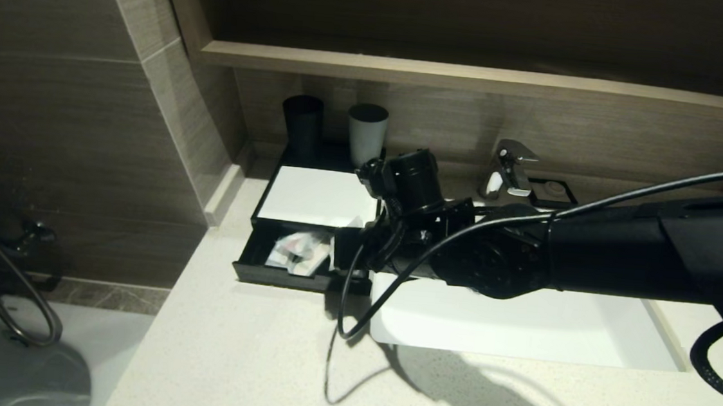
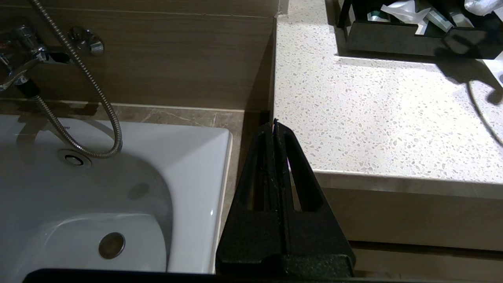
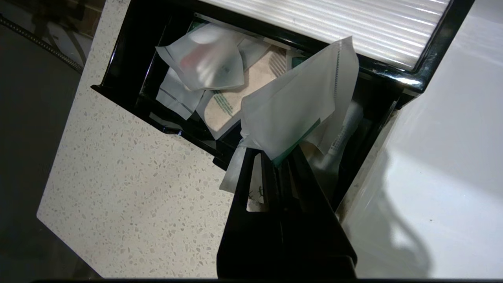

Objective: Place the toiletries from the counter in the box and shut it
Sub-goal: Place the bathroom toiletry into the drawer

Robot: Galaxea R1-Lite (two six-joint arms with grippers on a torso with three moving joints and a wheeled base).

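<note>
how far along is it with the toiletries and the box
Done: several packets already lie in the open drawer of the box, and the visible counter shows no packets. In hand: the right end effector is shut on a squarish packet over the drawer's sink-side end. Left: release it and push the drawer closed. The left end effector hangs shut beside the counter.

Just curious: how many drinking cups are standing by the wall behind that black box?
2: a black cup at the box's back left, and a grey cup beside it to the right. Others could be hidden behind the arm.
</note>
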